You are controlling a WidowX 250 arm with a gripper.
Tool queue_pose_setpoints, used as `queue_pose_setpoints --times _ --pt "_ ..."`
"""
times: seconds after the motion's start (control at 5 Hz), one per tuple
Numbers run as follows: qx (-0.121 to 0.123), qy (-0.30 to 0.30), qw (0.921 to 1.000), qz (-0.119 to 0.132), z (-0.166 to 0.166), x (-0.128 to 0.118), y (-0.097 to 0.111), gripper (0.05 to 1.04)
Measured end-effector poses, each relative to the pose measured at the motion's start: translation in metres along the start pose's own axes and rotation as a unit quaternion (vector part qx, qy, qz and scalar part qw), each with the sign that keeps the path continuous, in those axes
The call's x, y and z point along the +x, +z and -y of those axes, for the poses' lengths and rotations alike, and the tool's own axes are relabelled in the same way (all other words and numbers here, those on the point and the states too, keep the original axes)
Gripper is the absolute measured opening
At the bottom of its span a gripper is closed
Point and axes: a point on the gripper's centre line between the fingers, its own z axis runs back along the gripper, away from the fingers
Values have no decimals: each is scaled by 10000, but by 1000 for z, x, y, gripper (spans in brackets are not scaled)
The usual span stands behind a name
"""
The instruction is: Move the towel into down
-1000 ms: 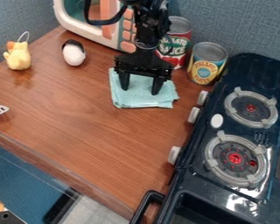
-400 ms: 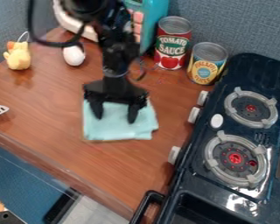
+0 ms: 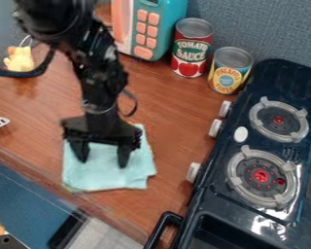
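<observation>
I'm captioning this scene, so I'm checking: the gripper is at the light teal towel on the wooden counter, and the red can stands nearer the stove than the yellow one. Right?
Not quite: in the camera view, the yellow can stands nearer the stove than the red can. The rest holds.

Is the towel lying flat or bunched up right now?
Flat: the towel lies as a rough square on the counter, its lower edge nearly straight.

The end effector stands over the towel on the wooden counter.
</observation>
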Motion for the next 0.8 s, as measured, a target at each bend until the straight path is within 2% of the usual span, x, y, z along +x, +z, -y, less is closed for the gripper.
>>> queue_pose_setpoints --times 0.2,0.4,0.6,0.8 --pt "73 -48 9999 76 -3 -3 1 999" --pt "70 60 9998 181 -3 5 12 999" --pt "113 274 9982 519 -7 21 35 999" --pt "53 431 9960 779 -9 34 59 999"
